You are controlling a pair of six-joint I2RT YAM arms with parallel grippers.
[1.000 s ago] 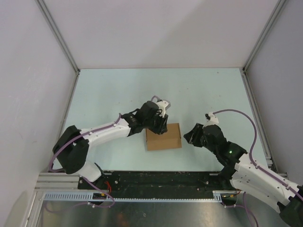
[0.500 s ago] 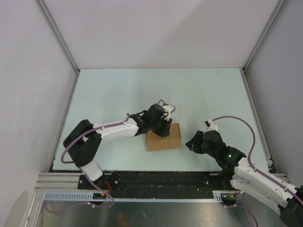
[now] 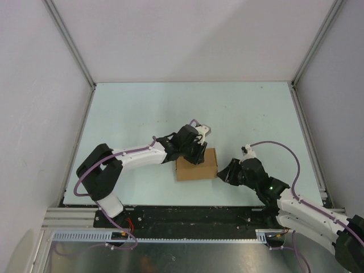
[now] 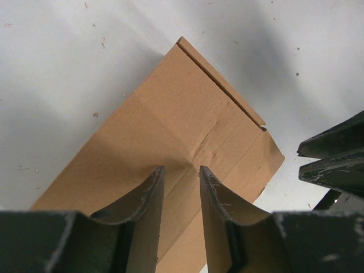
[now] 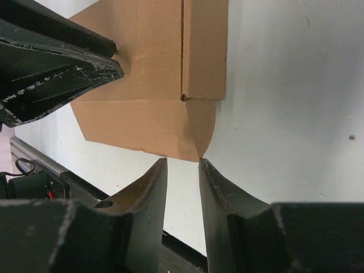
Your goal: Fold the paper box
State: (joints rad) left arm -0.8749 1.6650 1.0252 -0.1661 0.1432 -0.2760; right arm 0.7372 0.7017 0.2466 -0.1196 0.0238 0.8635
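Note:
The paper box (image 3: 200, 166) is a small brown oblong carton lying flat on the pale table. My left gripper (image 3: 195, 157) rests its tips on the box's top a little right of the middle. In the left wrist view the box (image 4: 170, 102) lies under the gripper (image 4: 177, 170), whose jaws show a narrow slit with nothing between them. My right gripper (image 3: 222, 174) is at the box's near right corner. In the right wrist view the gripper (image 5: 183, 162) has its jaws nearly together, tips just touching the edge of a curved end flap (image 5: 196, 128).
Metal frame rails (image 3: 307, 136) and grey walls bound the table on three sides. A black strip with the arm bases (image 3: 193, 216) runs along the near edge. My left gripper's fingers (image 5: 57, 68) show dark over the box in the right wrist view.
My right gripper has moved left and reached the box's near right corner. My left gripper came down onto the box top, then held still.

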